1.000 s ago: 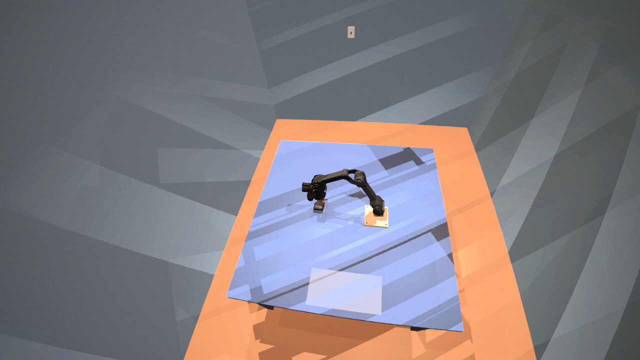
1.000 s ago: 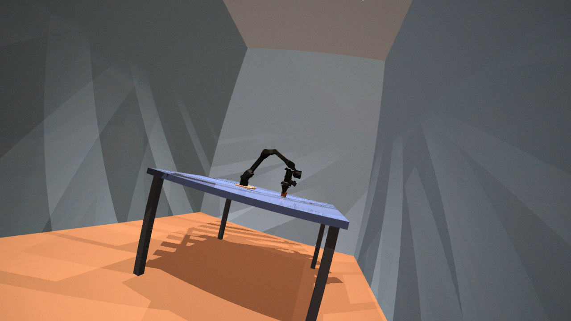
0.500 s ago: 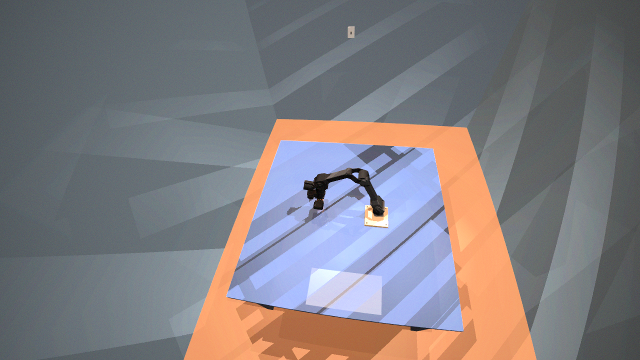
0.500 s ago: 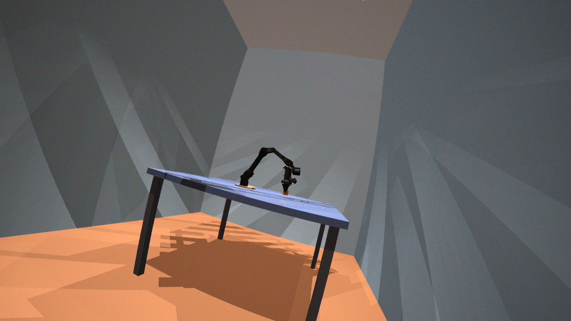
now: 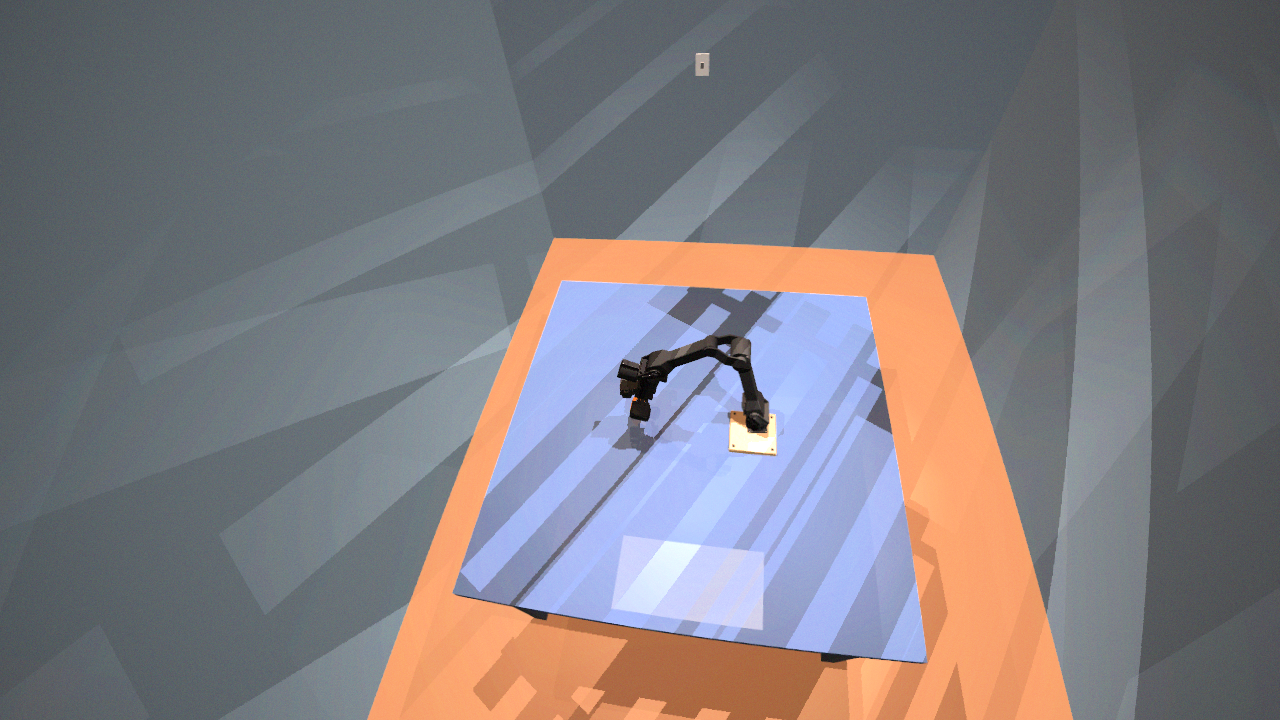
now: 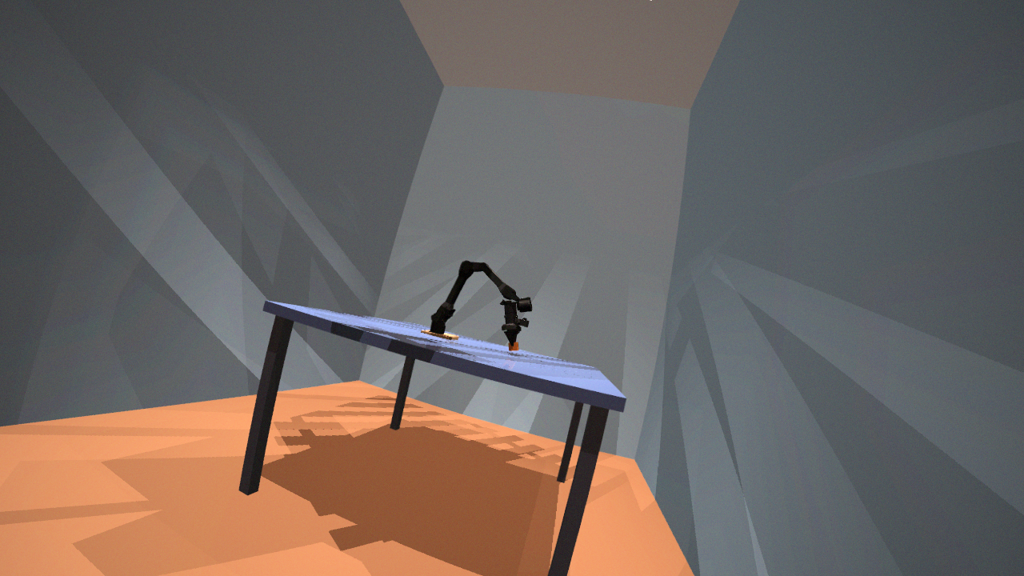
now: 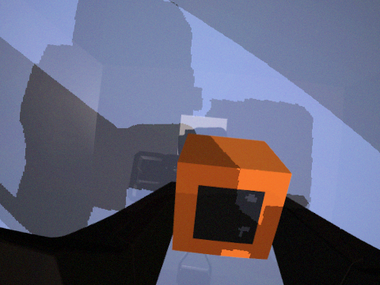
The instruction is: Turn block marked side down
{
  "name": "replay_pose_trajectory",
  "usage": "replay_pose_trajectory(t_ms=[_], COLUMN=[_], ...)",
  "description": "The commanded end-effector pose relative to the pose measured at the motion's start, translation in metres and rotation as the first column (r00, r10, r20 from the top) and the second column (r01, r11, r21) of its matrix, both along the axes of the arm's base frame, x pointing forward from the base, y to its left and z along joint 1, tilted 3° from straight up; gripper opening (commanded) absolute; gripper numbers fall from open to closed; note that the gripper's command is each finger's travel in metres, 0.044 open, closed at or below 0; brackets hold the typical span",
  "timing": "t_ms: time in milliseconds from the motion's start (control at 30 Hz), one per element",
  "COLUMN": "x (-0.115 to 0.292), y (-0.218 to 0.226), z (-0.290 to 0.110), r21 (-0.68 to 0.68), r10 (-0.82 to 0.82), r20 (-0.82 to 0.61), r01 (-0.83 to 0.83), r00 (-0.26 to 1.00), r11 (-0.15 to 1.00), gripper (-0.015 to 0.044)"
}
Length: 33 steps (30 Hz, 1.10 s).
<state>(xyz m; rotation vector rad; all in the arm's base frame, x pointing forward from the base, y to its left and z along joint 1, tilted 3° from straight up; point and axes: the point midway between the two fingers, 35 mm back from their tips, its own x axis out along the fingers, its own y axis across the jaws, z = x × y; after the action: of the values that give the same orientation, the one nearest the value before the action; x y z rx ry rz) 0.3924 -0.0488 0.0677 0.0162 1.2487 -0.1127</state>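
Block (image 7: pixel 231 196), orange w/ dark square mark facing cam, clamped btwn black fingers above table (image 7: pixel 328 127).

Top view: high, far, angled down. Exterior: low, distant, side-on. Wrist: close, looking past claw (image 7: pixel 227 217). All share table (image 5: pixel 537 376).

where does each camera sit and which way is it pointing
Top: high above, angled down at the blue table; shows the whole arm on its base plate.
Exterior: low on the floor to one side, looking up at the table; shows the whole arm, gripper down.
Wrist: on the arm, looking along the fingers shut on the orange block, black mark towards the camera.
Top and exterior share arm, table and base plate.
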Motion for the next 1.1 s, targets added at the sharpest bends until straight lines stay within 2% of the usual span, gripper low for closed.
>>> replay_pose_trajectory(t_ms=[0, 367, 500, 1067], x=[0.0, -0.006, -0.006, 0.006], y=[0.001, 0.001, 0.001, -0.001], z=[0.002, 0.002, 0.002, -0.026], r21=[0.0, -0.017, -0.019, -0.043], r10=[0.007, 0.016, 0.017, 0.034], r20=[0.052, 0.201, 0.212, 0.46], r01=[-0.007, -0.013, -0.013, -0.016], r00=[0.999, 0.98, 0.977, 0.887], r11=[1.0, 1.0, 1.0, 0.999], gripper=[0.0, 0.0, 0.0, 0.0])
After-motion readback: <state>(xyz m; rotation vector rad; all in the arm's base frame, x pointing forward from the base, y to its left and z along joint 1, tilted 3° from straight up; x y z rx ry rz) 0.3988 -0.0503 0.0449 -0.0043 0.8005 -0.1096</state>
